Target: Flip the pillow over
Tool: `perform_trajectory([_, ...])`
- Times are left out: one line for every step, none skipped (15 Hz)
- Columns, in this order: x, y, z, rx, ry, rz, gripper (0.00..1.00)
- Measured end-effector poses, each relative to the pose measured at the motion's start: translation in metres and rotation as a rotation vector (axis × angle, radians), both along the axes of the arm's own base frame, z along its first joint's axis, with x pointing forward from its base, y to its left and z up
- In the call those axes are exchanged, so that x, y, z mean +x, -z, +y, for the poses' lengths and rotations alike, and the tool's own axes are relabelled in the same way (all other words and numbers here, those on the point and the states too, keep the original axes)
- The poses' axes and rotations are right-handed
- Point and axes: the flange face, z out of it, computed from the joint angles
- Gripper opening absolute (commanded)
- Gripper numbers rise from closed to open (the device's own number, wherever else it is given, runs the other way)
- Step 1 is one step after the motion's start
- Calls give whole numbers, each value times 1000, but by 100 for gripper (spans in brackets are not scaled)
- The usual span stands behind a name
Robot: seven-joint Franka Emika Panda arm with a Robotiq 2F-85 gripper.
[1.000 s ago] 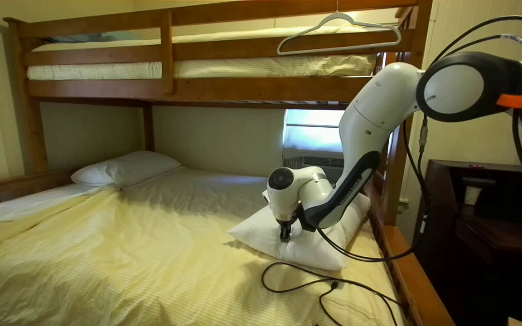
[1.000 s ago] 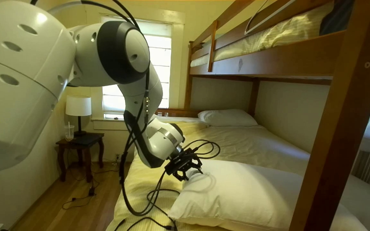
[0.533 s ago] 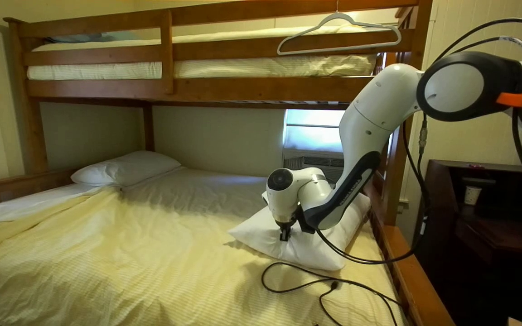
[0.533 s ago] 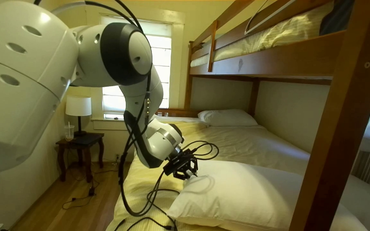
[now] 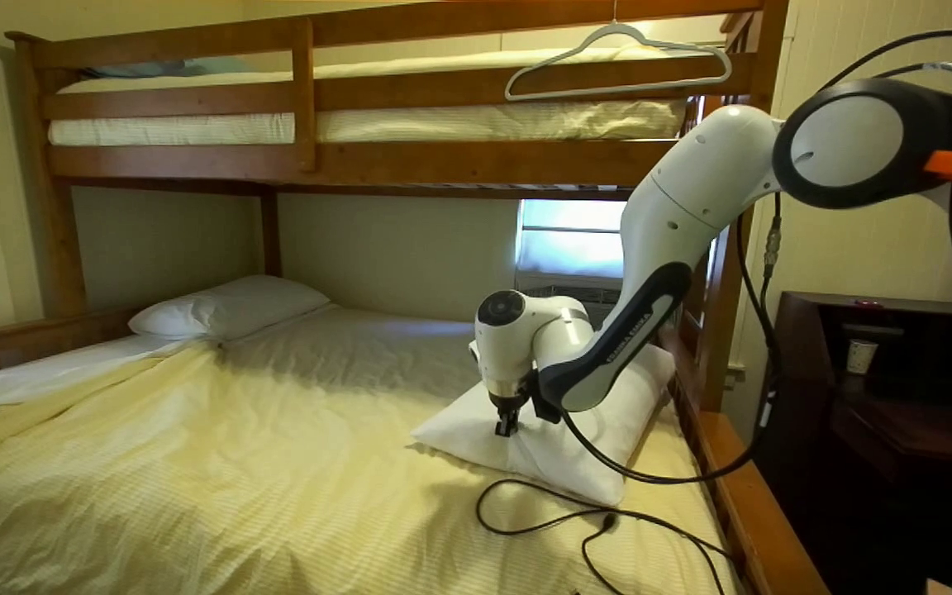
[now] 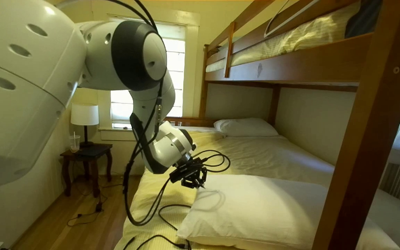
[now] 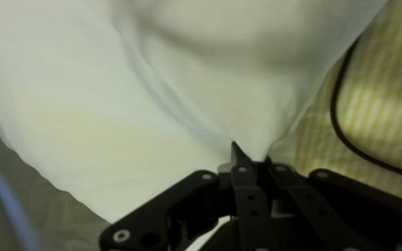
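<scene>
At right on the yellow-striped cloth bedspread (image 5: 261, 463) lies the plump white rectangular fabric pillow (image 6: 259, 210), a fold clamped in your black two-fingered metal claw (image 7: 251, 152), so lift high, then roll slowly.

A window (image 6: 178, 62) glared a washed-out white left of centre in an exterior view, where a looped shadow crossed the pillow (image 6: 255, 211). In an exterior view the wall (image 5: 393, 256) under the upper bunk (image 5: 476, 161) lay dim, and dark furniture (image 5: 811, 413) at lower right showed little detail. The wrist view was soft, the pillow's folds blurred.
</scene>
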Motion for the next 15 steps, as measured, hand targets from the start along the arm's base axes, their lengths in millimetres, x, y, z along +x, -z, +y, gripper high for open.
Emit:
perform_trajectory([1, -10, 12, 35, 3, 11, 2])
perform_trajectory([1, -21, 23, 66, 2, 23, 2])
perform_trajectory([0, -32, 35, 98, -3, 35, 2])
perform_trajectory([-1, -42, 49, 136, -11, 48, 2])
perform_trajectory([-2, -51, 63, 173, -18, 60, 2])
perform_trajectory([-4, -61, 76, 207, -22, 73, 2])
perform_trajectory([-6, -70, 87, 241, -27, 82, 2])
perform_trajectory([-9, -78, 98, 272, -32, 93, 2])
perform_trajectory([-13, -85, 108, 303, -38, 106, 2])
perform_trajectory([-17, -91, 117, 330, -45, 121, 2])
perform_trajectory([-22, -97, 125, 360, -50, 140, 2])
perform_trajectory([-27, -101, 132, 390, -54, 163, 2])
perform_trajectory([-33, -106, 139, 418, -60, 189, 2])
perform_trajectory([-39, -111, 145, 445, -65, 223, 2])
perform_trajectory([-47, -116, 150, 474, -69, 265, 2])
